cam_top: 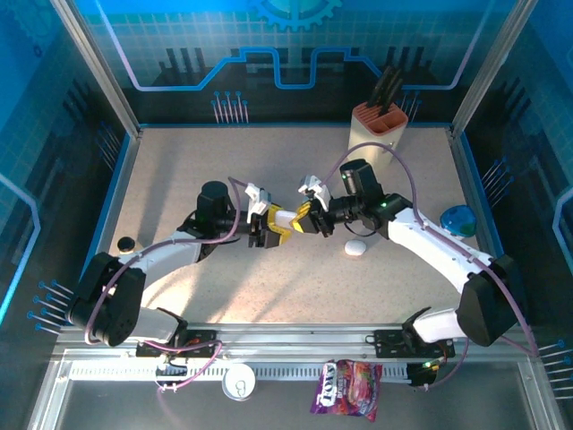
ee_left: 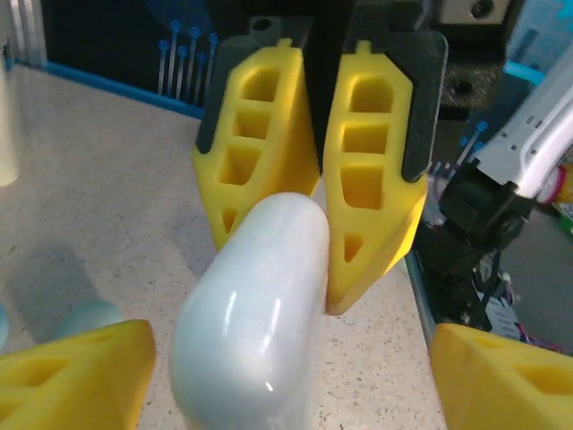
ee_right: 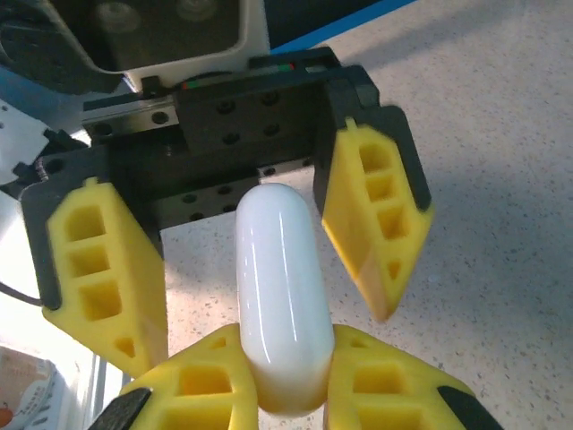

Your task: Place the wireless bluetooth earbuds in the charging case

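Our right pincer (ee_right: 286, 358) pinches one end of the white charging case (ee_right: 279, 278), over the middle of the speckled table (cam_top: 179, 170). Our left pincer (ee_left: 291, 340) is spread wide around the other end, not touching it. Blue walls (cam_top: 54, 134) stand around. The candy bag (cam_top: 347, 390) has writing too small to read.
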Controlling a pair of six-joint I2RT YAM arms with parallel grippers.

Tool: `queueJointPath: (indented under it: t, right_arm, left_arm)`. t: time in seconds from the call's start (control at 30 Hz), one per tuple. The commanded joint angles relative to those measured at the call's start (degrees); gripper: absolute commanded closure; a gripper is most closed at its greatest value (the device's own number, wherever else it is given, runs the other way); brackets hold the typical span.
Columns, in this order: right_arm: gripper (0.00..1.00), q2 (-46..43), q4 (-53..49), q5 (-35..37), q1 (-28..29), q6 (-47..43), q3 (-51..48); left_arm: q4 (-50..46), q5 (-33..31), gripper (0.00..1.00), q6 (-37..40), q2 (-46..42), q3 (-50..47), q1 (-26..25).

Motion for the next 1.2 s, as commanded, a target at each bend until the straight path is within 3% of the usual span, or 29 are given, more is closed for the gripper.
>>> queueJointPath:
  t: [0.0, 0.07, 0.2, 0.47, 0.77, 1.17]
  right_arm:
    - [0.89, -2.4, 6.0, 5.1, -2.1, 6.3, -2.9]
    - [0.88, -4.0, 8.5, 8.7, -2.6, 9.0, -4.8]
    - [0.90, -7.3, 13.8, 16.5, -4.3, 16.8, -10.3]
    - [0.90, -7.9, 22.8, 23.9, -5.3, 32.2, -19.6]
    - [0.91, 4.5, 23.4, 23.5, -2.7, 38.4, -19.8]
    - [0.89, 22.1, 30.4, 23.5, 4.4, 42.4, -12.6]
  left_arm:
    - [0.3, -7.6, 0.08, 5.2, -2.8, -1.5, -0.2]
    - [0.7, -10.8, 0.01, 8.4, -3.6, -2.6, -0.2]
    - [0.4, -16.6, 0.01, 12.2, -4.2, -4.2, -0.2]
    - [0.8, -21.6, 0.01, 14.5, -3.8, -5.7, -0.3]
    - [-13.5, -21.6, 0.01, 22.7, -6.3, -5.3, -0.5]
    - [-18.3, -24.5, 0.01, 25.2, -5.3, -3.8, -1.1]
